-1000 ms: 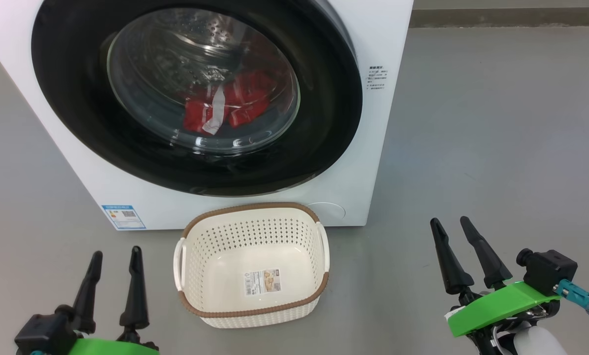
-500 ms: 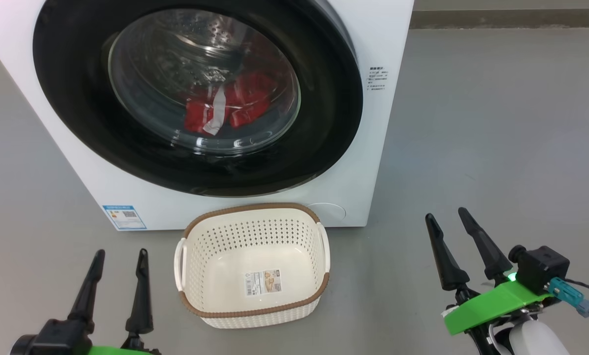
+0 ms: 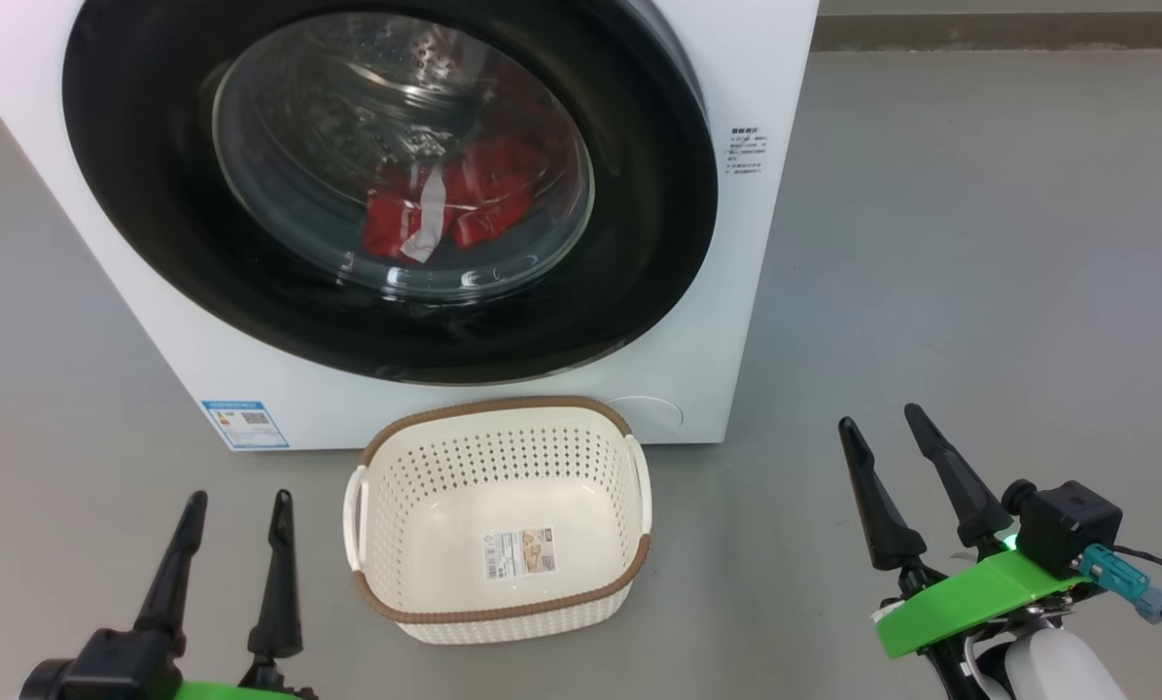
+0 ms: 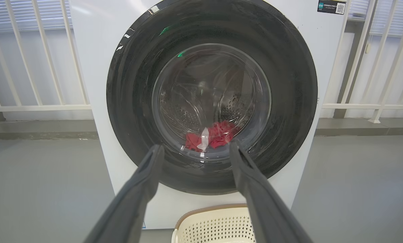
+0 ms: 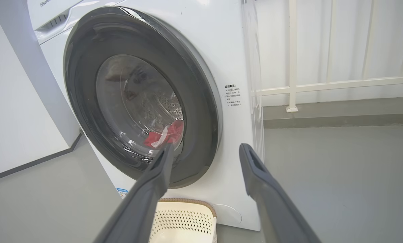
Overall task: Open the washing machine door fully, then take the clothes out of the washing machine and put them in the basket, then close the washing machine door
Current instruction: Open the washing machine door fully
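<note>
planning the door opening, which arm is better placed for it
Probably right. The right gripper is open and stands farther forward, nearer the right edge of the washing machine door. The left gripper, also open, sits low and faces the door's middle. Which side the door opens from is unclear.

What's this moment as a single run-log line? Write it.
door shut | clothes in drum | basket empty | left hand open, free | right hand open, free | step: door opening pending
</note>
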You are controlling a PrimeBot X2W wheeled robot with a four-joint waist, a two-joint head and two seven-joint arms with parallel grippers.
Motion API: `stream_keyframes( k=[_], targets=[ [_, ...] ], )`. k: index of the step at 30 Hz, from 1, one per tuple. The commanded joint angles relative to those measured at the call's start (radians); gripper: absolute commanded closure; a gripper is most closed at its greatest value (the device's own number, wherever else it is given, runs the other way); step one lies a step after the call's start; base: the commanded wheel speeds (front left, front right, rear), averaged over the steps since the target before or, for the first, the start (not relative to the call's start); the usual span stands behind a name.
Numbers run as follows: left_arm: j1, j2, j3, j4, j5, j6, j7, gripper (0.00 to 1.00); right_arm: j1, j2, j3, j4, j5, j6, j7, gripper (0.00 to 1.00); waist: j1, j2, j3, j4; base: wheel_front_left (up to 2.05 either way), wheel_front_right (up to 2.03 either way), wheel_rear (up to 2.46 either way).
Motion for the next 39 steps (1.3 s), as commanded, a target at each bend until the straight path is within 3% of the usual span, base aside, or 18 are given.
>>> stream_keyframes(
  k=[1,19,39],
  targets=[
    [-0.024,0.018,0.031,-0.030,0.005,0.009,-0.012,0.00,-0.033,-0.004,0.017,-0.024,-0.009,-0.001,-0.012,0.00,-0.0001,0.0000,0.002,0.000,0.00,0.00,0.00],
    [-0.034,0.018,0.026,-0.034,0.000,0.010,-0.012,0.00,-0.047,-0.009,0.002,-0.025,-0.003,-0.001,-0.012,0.00,-0.0001,0.0000,0.026,-0.001,0.00,0.00,0.00],
    [-0.115,0.018,0.004,-0.062,-0.002,0.010,-0.012,0.00,-0.237,-0.089,-0.084,-0.043,0.018,-0.001,-0.012,0.00,-0.0001,0.0000,0.197,0.041,0.00,0.00,0.00]
  ],
)
